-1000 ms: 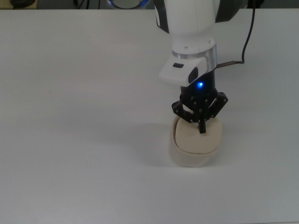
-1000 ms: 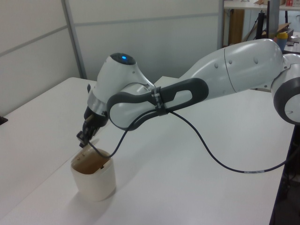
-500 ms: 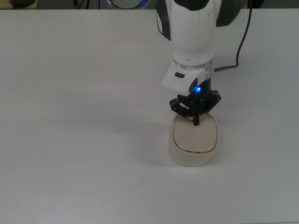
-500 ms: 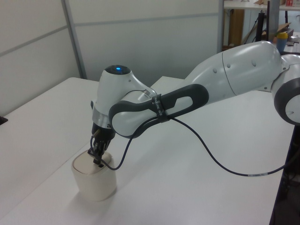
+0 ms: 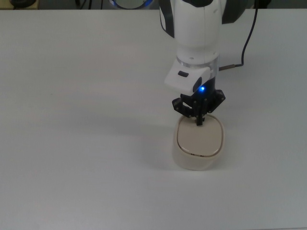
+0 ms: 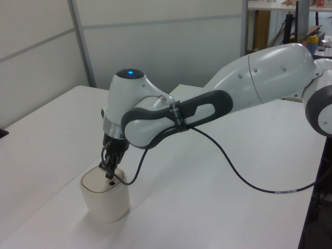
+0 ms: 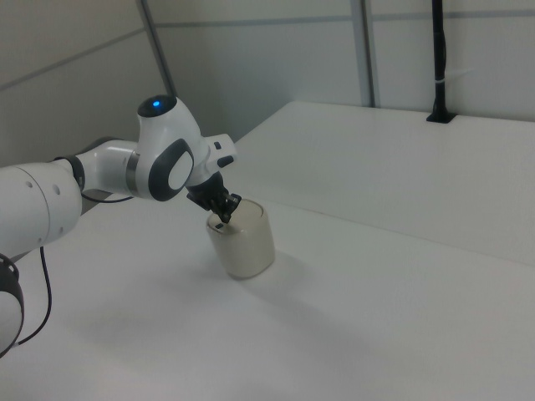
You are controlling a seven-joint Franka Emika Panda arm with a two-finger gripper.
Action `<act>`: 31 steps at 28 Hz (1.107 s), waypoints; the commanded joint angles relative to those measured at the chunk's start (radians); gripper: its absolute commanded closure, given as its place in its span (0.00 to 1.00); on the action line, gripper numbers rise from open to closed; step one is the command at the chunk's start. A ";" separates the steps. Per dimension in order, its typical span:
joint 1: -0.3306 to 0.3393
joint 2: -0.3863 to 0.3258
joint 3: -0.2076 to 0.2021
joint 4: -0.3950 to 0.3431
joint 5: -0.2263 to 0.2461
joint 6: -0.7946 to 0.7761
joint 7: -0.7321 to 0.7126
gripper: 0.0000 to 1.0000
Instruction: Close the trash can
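On a white table point(image 5: 72, 120), a cream trash can point(image 5: 197, 158) sits with lid flat; the gripper point(image 5: 199, 122), fingers pressed together, touches the lid's edge

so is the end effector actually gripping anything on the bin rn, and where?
It looks shut with nothing in it, its tips just touching the trash can lid, at the lid's edge nearest the arm. The lid lies flat, closed.

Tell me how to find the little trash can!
Look at the big white table and follow the robot arm down to its black tool. Right under the tip sits the trash can, a small cream tub with rounded corners and a flat lid, the only thing standing there.
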 commanded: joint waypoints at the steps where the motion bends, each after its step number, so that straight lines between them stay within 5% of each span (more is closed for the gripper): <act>1: -0.019 -0.090 -0.015 0.015 -0.013 -0.137 0.003 1.00; 7: -0.032 -0.177 -0.057 0.016 -0.017 -0.314 -0.026 0.91; 11: -0.034 -0.225 -0.117 0.016 -0.027 -0.461 -0.079 0.66; 13: -0.034 -0.240 -0.146 0.016 -0.036 -0.515 -0.096 0.48; 14: -0.034 -0.246 -0.175 0.016 -0.054 -0.554 -0.102 0.21; 16: -0.034 -0.246 -0.196 0.023 -0.076 -0.573 -0.104 0.00; 26: -0.034 -0.243 -0.285 0.036 -0.087 -0.573 -0.136 0.00; 31: -0.049 -0.231 -0.287 0.035 -0.077 -0.573 -0.147 0.00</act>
